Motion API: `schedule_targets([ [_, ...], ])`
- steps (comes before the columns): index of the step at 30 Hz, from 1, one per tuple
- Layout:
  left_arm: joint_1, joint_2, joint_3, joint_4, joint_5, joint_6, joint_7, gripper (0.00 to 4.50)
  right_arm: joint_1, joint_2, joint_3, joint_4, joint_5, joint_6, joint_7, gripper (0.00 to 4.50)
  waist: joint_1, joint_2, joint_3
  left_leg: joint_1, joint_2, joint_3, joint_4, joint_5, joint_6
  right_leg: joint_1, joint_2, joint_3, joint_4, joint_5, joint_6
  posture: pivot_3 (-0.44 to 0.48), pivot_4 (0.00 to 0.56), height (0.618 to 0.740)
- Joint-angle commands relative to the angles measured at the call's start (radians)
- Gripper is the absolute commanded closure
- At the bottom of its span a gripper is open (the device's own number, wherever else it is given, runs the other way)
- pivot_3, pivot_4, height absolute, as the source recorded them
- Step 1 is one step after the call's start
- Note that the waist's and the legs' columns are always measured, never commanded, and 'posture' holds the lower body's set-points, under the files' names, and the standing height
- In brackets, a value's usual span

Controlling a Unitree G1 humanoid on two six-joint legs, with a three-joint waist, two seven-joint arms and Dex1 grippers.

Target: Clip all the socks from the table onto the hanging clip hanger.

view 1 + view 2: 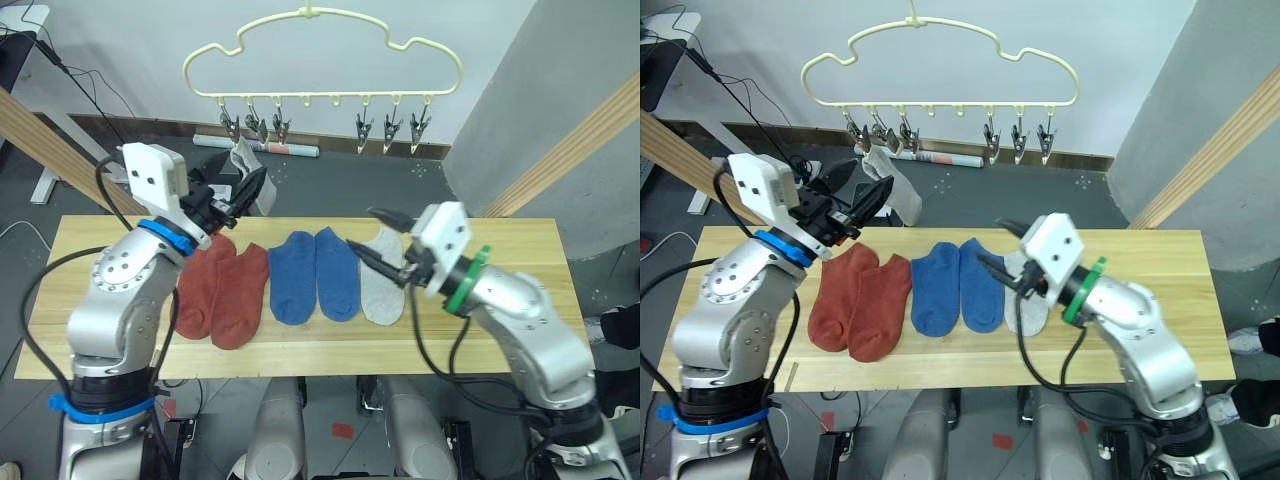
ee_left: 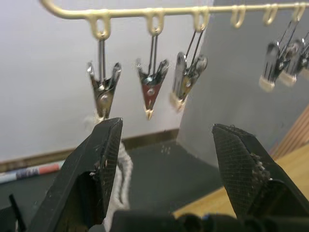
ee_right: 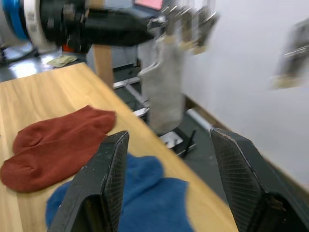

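One light grey knit sock (image 1: 895,185) hangs from the leftmost metal clip of the pale yellow cloud-shaped plastic hanger (image 1: 322,60), just beside the left gripper (image 1: 248,190), whose jaws stand apart and empty.

Bare plank is left at both ends of the table (image 1: 520,240), while its middle is covered by two rust-red socks (image 1: 222,290), two blue socks (image 1: 315,275) and one grey sock (image 1: 380,285) laid side by side. Above its far edge, the clip hanger (image 1: 320,65) carries three metal clips at each end, with an open gap between the groups. The leftmost clip (image 2: 103,89) is blocked by a hanging grey sock (image 1: 892,185), just beside the spread-fingered left gripper (image 1: 240,195).
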State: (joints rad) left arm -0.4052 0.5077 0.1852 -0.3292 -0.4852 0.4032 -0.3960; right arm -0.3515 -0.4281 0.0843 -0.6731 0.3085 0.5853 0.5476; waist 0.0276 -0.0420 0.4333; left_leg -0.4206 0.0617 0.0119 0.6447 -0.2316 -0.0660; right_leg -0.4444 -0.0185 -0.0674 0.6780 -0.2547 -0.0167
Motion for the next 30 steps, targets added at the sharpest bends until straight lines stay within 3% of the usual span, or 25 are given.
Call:
schedule_targets([
  [1, -0.012, -0.041, -0.023, -0.003, 0.067, -0.104, 0.015, 1.27, 0.017, -0.030, -0.101, -0.097, 0.099, 0.058, 0.005, 1.72, -0.003, 0.000, 0.000, 0.000, 0.000, 0.000, 0.000, 0.000, 0.000, 0.000, 0.000, 0.000, 0.000, 0.000, 0.000, -0.032, 0.406, 0.740],
  [4, -0.023, -0.095, -0.040, 0.032, 0.123, -0.179, 0.046, 1.27, 0.040, -0.071, -0.154, -0.130, 0.135, 0.098, -0.002, 1.72, -0.004, 0.000, 0.000, 0.000, 0.000, 0.000, 0.000, 0.000, 0.000, 0.000, 0.000, 0.000, 0.000, 0.000, 0.000, -0.051, 0.410, 0.740],
  [9, -0.029, -0.138, -0.045, 0.074, 0.183, -0.244, 0.068, 2.44, 0.076, -0.130, -0.193, -0.168, 0.180, 0.143, -0.008, 1.69, -0.008, 0.000, 0.000, 0.000, -0.001, 0.001, 0.000, 0.000, 0.001, 0.000, 0.000, 0.000, 0.000, 0.000, 0.000, -0.071, 0.413, 0.740],
  [18, -0.068, -0.184, -0.010, 0.120, 0.231, -0.264, 0.162, 2.44, 0.083, -0.157, -0.208, -0.184, 0.221, 0.162, -0.034, 1.69, -0.015, 0.000, 0.000, 0.000, -0.001, 0.001, 0.001, 0.000, 0.001, 0.000, 0.000, 0.000, 0.000, 0.000, 0.000, -0.084, 0.411, 0.740],
  [30, -0.139, -0.204, -0.015, 0.205, 0.223, -0.270, 0.147, 2.44, 0.076, -0.172, -0.203, -0.175, 0.238, 0.151, -0.057, 1.69, -0.027, 0.000, 0.000, 0.000, -0.002, 0.001, 0.001, 0.000, 0.001, 0.001, 0.000, 0.000, 0.001, 0.000, 0.000, -0.084, 0.411, 0.740],
])
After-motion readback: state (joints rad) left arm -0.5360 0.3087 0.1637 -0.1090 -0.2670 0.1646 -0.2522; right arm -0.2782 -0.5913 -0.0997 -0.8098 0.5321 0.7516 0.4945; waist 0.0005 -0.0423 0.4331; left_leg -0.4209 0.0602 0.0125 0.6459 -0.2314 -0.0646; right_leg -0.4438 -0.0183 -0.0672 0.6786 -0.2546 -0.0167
